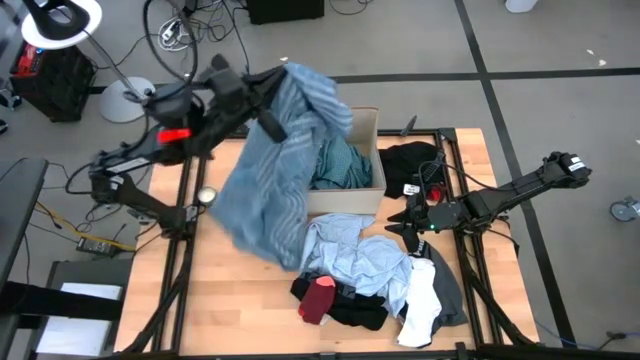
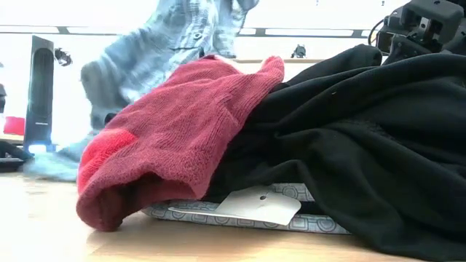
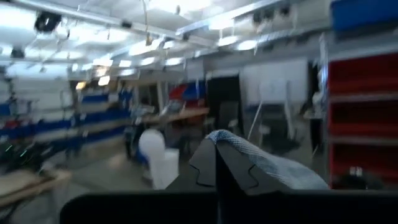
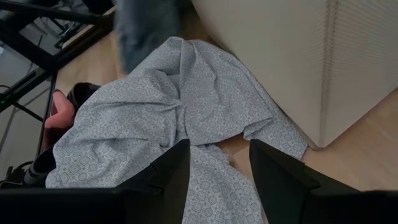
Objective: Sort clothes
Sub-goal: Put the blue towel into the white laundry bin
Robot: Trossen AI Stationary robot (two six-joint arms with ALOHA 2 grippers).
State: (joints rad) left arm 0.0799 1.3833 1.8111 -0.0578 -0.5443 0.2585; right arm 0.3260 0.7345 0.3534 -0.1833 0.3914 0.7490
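Observation:
My left gripper (image 1: 272, 122) is raised above the table's far left, next to the beige box (image 1: 372, 130), and is shut on a blue-grey striped garment (image 1: 270, 180). The garment also shows in the low view (image 2: 160, 51). A teal garment (image 1: 340, 165) lies in the box. My right gripper (image 1: 408, 224) is open, low over a light blue patterned garment (image 4: 155, 118) on the table beside the box. It touches nothing. A small red piece (image 1: 318, 297), black (image 1: 355, 305), white (image 1: 420, 305) and grey (image 1: 452, 290) clothes lie heaped near the front edge. My left gripper pinches a bunched part of the striped garment's upper end (image 3: 261, 163) between its two shut fingers (image 3: 208, 168). The fingers point about level, out into the room. The garment is lifted and hangs wide below the gripper. Its lower end (image 2: 51, 164) reaches down to the table.
Another black garment (image 1: 410, 160) lies at the far right, beside the box. The box wall (image 4: 311, 62) stands close to my right gripper. A silver round thing (image 1: 207, 196) sits at the table's left. Bare wood (image 1: 230, 300) lies at the front left.

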